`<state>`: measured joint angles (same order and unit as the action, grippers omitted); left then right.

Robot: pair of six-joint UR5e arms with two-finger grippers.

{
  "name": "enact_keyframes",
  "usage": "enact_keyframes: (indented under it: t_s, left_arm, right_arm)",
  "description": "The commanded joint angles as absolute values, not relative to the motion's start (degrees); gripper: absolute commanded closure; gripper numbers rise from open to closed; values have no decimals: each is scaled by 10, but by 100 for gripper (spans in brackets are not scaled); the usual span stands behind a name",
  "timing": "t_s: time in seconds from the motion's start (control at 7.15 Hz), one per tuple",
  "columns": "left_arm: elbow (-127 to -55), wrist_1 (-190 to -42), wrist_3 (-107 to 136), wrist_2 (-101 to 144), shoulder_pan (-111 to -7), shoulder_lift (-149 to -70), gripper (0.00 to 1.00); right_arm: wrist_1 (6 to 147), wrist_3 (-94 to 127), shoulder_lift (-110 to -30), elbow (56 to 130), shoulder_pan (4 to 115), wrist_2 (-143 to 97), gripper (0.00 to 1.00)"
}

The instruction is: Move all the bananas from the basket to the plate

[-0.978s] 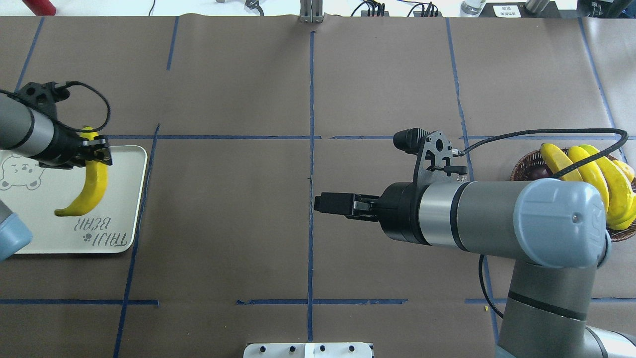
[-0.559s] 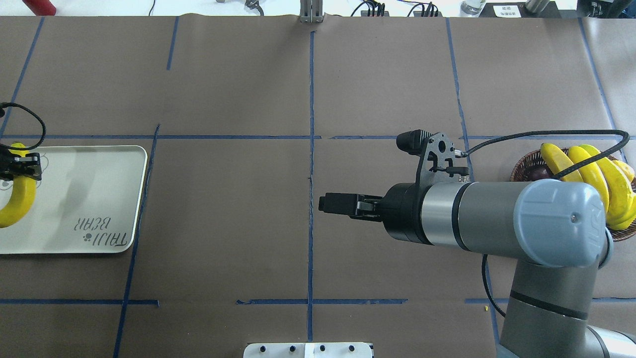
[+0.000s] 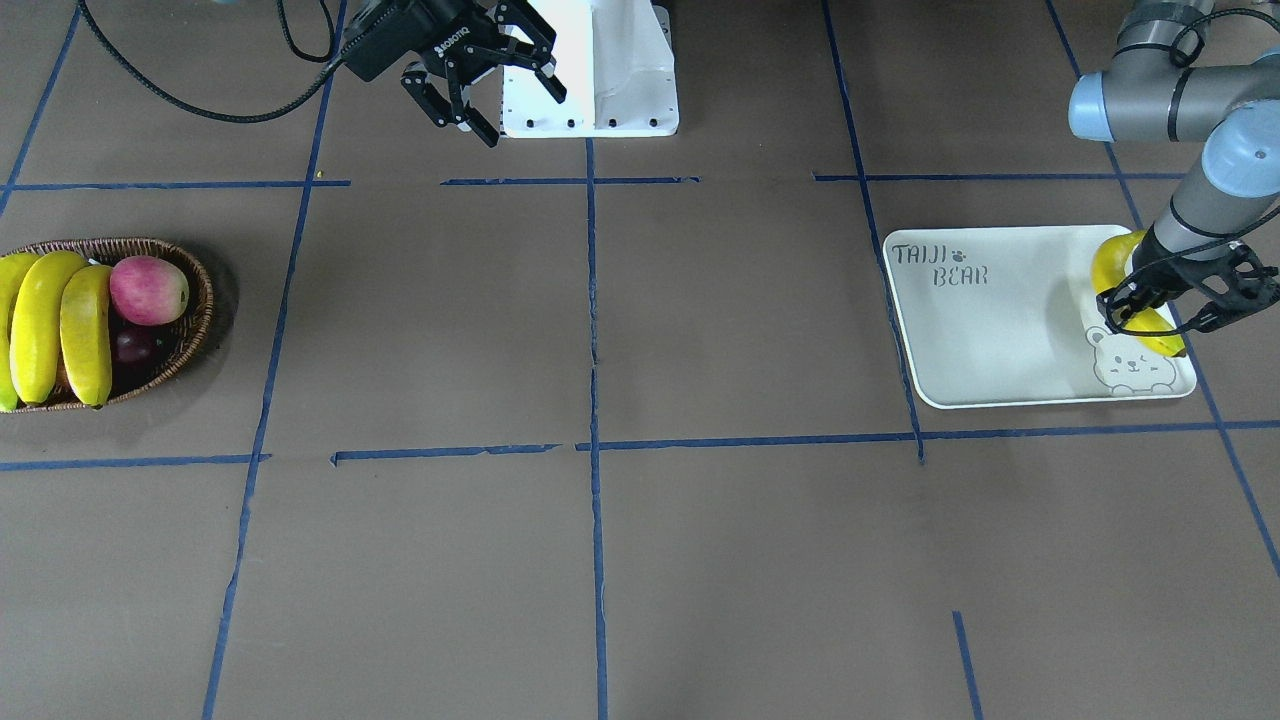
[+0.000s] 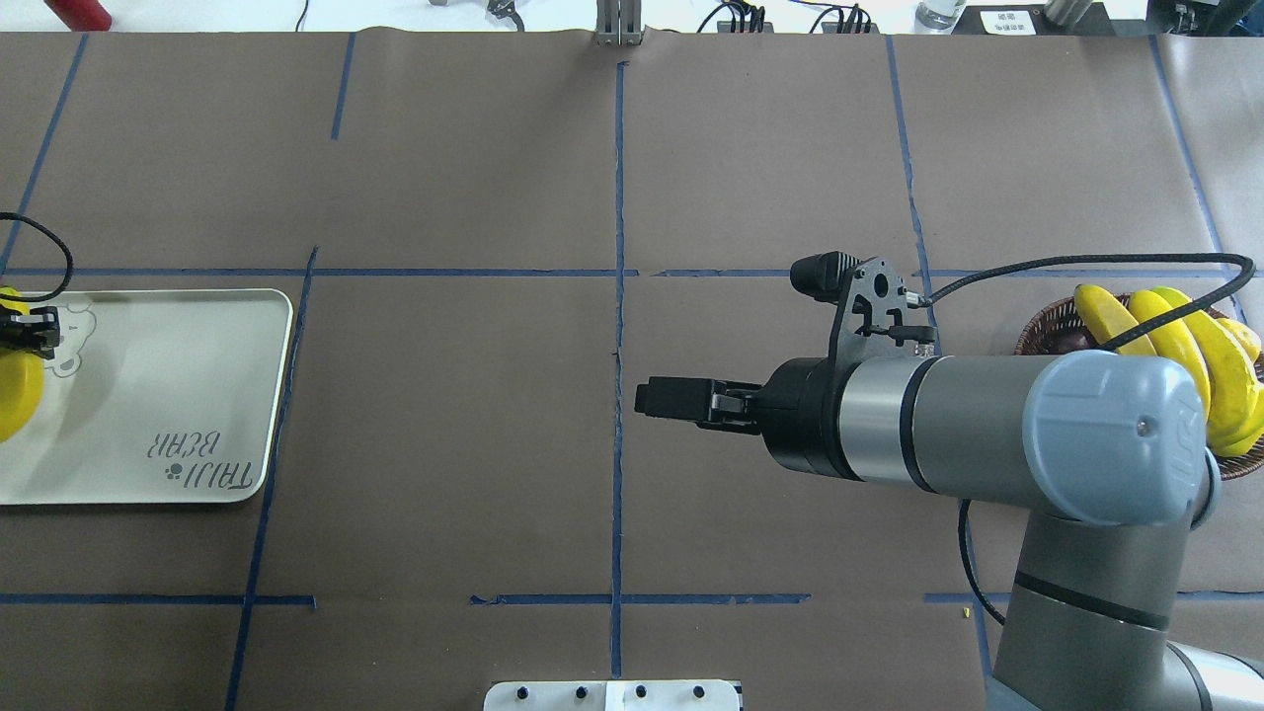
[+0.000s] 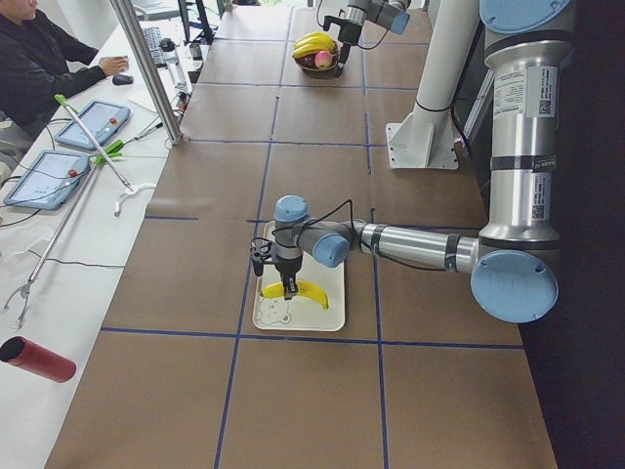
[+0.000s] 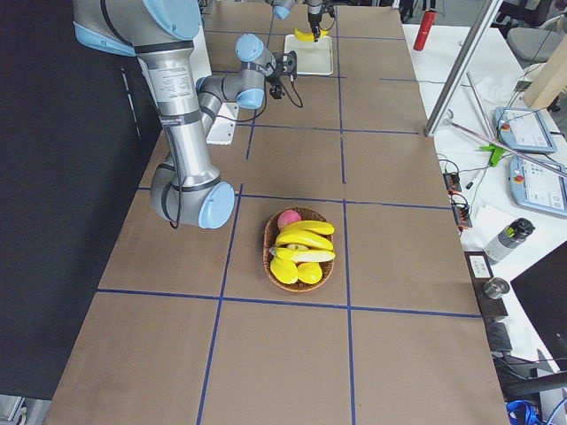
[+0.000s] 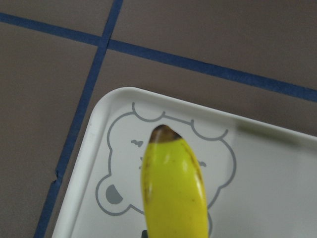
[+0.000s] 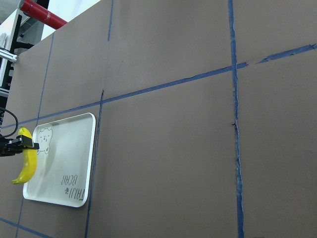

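My left gripper (image 3: 1147, 300) pinched one banana (image 3: 1110, 262) over the bear-face corner of the plate (image 3: 980, 330), near the left end of the table (image 3: 700, 560). I could not tell whether the fruit touched the plate. My right gripper (image 3: 522, 117) hung above the table's middle, fingers spread wide, holding nothing. Three more bananas (image 3: 40, 310) lay side by side in the basket (image 3: 200, 300) beside an apple (image 3: 148, 290), near the table's right end.
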<state>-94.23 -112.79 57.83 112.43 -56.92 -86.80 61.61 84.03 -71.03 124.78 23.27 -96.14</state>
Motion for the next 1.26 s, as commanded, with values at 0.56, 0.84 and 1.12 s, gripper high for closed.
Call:
enact_keyframes:
  t_s: [0.56, 0.84, 1.12]
  left_arm:
    - [-987, -1175, 580, 1123, -573, -871, 1]
    - [-1027, -1169, 587, 1176, -574, -877, 1]
    - [-1070, -1169, 667, 1226, -572, -890, 1]
  right_arm:
    - [766, 696, -746, 1248, 435, -1187, 0]
    - [761, 547, -851, 1253, 511, -1246, 0]
    - [757, 432, -955, 1251, 571, -1266, 0]
